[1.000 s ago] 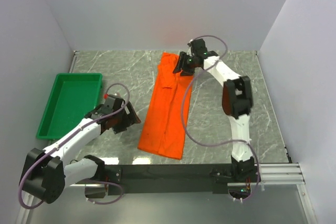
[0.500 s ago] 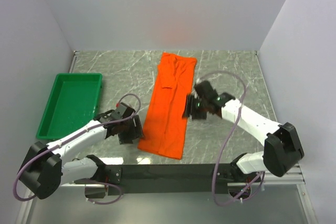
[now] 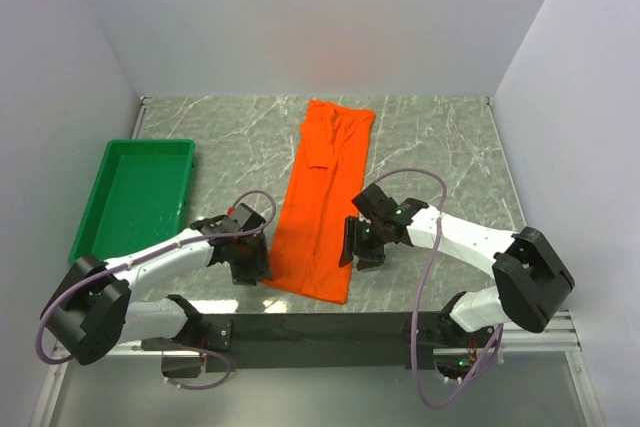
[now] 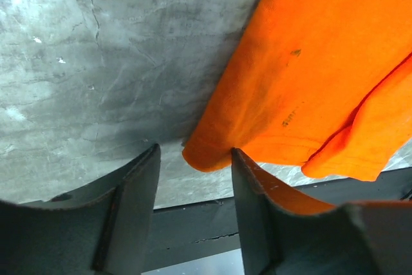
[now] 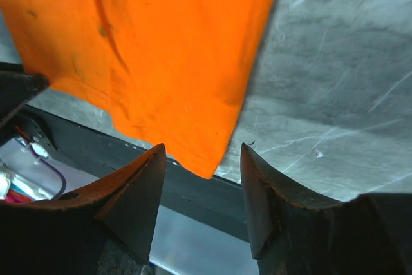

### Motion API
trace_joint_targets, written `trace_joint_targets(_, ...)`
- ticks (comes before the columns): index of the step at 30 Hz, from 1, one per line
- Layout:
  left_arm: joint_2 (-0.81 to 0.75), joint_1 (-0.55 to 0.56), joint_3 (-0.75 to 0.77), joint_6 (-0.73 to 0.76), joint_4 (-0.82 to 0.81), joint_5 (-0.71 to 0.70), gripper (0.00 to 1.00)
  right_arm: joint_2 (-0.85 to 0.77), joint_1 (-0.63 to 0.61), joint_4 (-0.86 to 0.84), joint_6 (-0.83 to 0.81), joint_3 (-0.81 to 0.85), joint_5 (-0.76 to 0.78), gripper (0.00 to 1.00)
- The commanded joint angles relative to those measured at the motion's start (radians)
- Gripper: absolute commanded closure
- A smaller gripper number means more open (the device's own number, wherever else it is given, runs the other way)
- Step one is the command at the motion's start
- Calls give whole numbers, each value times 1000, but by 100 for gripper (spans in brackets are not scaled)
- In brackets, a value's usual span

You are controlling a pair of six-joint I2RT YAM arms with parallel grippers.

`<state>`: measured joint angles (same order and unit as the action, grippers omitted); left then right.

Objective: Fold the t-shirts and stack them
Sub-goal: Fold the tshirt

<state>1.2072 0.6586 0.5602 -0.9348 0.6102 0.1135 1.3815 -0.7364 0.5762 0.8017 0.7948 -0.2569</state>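
Note:
The orange t-shirt [image 3: 322,197] lies on the table as a long narrow strip, running from the back wall toward the near edge. My left gripper [image 3: 254,263] is open at its near left corner. In the left wrist view that corner [image 4: 207,158] sits just between the open fingers [image 4: 138,185], low over the table. My right gripper [image 3: 350,247] is open at the strip's near right edge. In the right wrist view the shirt's near right corner [image 5: 205,159] hangs between the spread fingers [image 5: 145,178]. Neither gripper holds cloth.
A green tray [image 3: 135,197] stands at the left of the grey marble table [image 3: 440,147]. The black mounting rail [image 3: 320,329] runs along the near edge, just past the shirt's near hem. White walls close in the back and both sides.
My right arm has swung from the shirt's far end back to its near right corner. My left gripper has slid right and nearer, up to the near left corner.

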Motion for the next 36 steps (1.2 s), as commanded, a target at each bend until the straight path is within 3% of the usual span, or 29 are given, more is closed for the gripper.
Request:
trace_joint_targets(1,15,6,12,-13,-9,0,47,16,-12,-21,34,-8,-24,43)
trace_joint_targets(13,67,6,53,28,22,-11,52,2,-72,-33,237,-66,-33,44)
trace_joint_targets(24,43,6,32,31,3,51,69,-4,-162,-79,384,-147,-35,43)
trace_joint_targets(36,22,6,21,5,-7,57,72,-52,-221,-148,521,-233,27,43)
